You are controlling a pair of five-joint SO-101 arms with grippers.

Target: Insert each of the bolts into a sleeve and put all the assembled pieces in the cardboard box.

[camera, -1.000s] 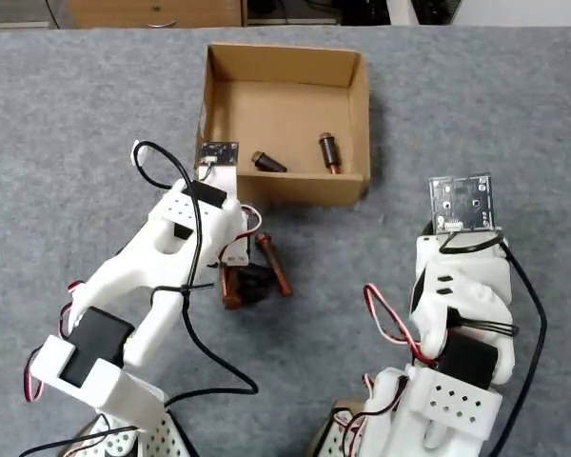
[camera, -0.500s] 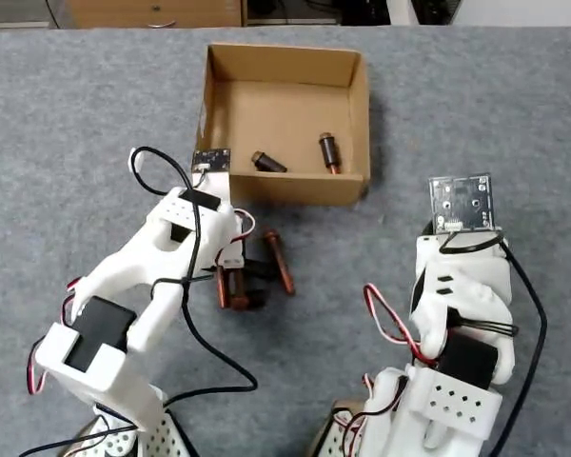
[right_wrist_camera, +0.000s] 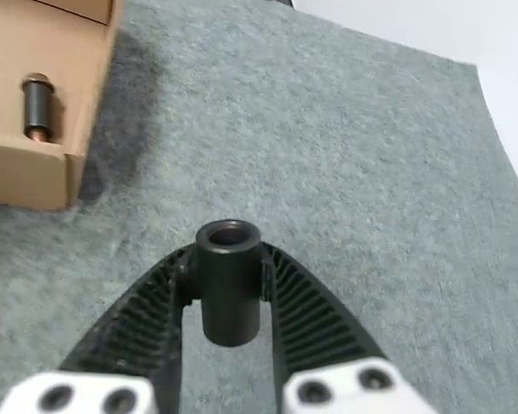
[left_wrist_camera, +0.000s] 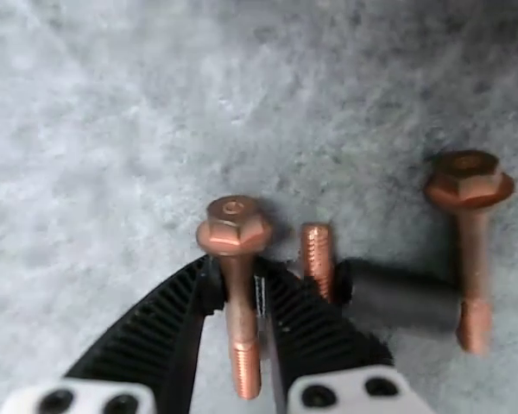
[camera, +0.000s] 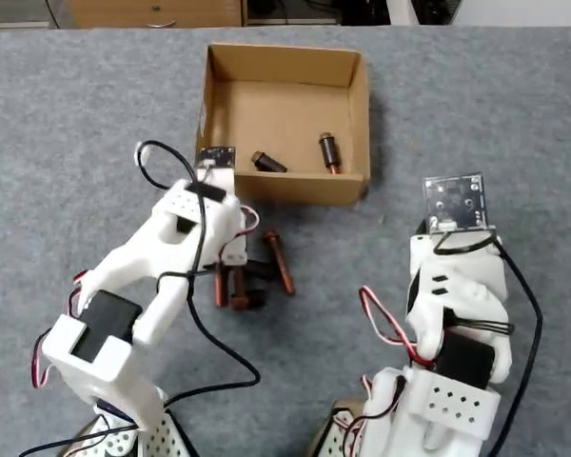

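Observation:
My left gripper (left_wrist_camera: 237, 274) is shut on the shank of a copper bolt (left_wrist_camera: 234, 231) that lies on the grey mat. Beside it, a second bolt (left_wrist_camera: 316, 254) lies next to a black sleeve (left_wrist_camera: 393, 297), and a third bolt (left_wrist_camera: 470, 246) lies loose farther off. In the high view this cluster sits just in front of the cardboard box (camera: 285, 188), with the loose bolt (camera: 277, 264) on its right. My right gripper (right_wrist_camera: 227, 259) is shut on an upright black sleeve (right_wrist_camera: 229, 285), held above the mat to the right of the box.
Two assembled pieces (camera: 267, 162) (camera: 328, 150) lie inside the box near its front wall; one of them (right_wrist_camera: 39, 108) shows in the right wrist view. Open mat lies between the two arms and right of the box. A wooden cabinet (camera: 152, 11) stands behind the table.
The left arm has shifted slightly over the bolt cluster, and the bolts beneath it have moved a little to the right. The right wrist has edged slightly left.

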